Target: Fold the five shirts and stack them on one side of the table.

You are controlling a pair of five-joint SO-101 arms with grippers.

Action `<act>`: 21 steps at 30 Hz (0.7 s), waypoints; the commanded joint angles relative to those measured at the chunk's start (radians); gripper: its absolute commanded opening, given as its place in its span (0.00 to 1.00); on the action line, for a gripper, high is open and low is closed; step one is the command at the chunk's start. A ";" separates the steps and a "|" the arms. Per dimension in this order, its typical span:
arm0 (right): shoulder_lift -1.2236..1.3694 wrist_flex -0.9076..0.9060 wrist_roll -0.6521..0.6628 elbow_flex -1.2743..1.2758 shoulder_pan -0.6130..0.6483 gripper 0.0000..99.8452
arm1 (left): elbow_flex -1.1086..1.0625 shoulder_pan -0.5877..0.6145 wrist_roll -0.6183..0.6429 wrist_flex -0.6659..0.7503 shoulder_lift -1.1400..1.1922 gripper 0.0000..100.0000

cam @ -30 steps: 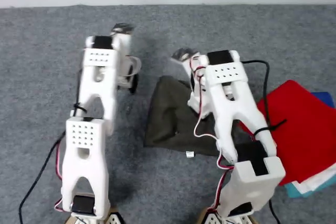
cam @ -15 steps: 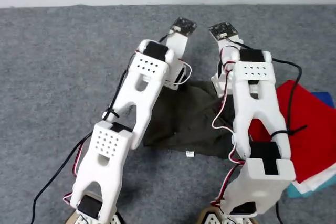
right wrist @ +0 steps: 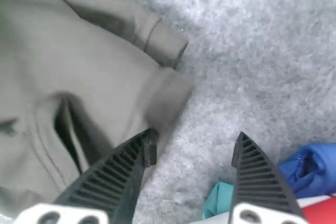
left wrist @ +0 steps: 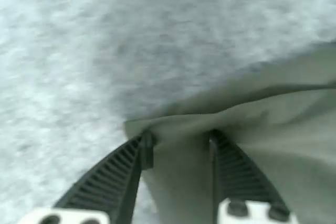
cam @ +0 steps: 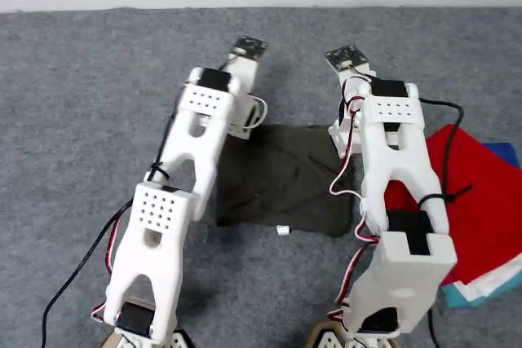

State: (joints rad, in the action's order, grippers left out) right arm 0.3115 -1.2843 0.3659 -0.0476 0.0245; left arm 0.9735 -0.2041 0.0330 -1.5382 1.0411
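Now, left gripper [left wrist: 178,140] part open around a corner of the olive shirt [cam: 285,181], right gripper [right wrist: 197,148] fingers spread wide: a one-sided pull could skew it.

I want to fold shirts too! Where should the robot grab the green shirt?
Probably at its two far corners, coming down from above. The green shirt lies flat on the table, so only its edges give something to pinch. The left gripper sits at one far corner; the right gripper hangs open beside the sleeve end at the other.
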 commanded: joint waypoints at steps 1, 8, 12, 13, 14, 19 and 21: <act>0.015 0.036 0.011 -0.032 -0.005 0.24 | 0.108 0.040 0.006 -0.041 -0.012 0.18; 0.036 0.084 0.002 -0.051 0.012 0.24 | 0.234 0.035 0.008 -0.101 -0.005 0.18; 0.024 -0.015 0.002 -0.075 0.077 0.24 | 0.242 0.034 0.008 -0.127 -0.008 0.18; 0.019 -0.018 0.002 -0.077 0.088 0.24 | 0.242 0.029 0.008 -0.137 -0.006 0.18; 0.013 -0.018 0.002 -0.077 0.097 0.24 | 0.240 0.017 0.008 -0.143 -0.005 0.18; -0.054 -0.090 0.002 -0.075 0.154 0.24 | 0.214 -0.028 0.008 -0.129 0.032 0.18; -0.071 -0.111 0.003 -0.072 0.179 0.24 | 0.217 -0.029 0.008 -0.109 0.078 0.18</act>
State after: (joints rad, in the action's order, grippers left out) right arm 0.3161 -1.3579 0.3644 -0.0859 0.1688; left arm 1.1776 -0.2148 0.0330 -1.6671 1.1009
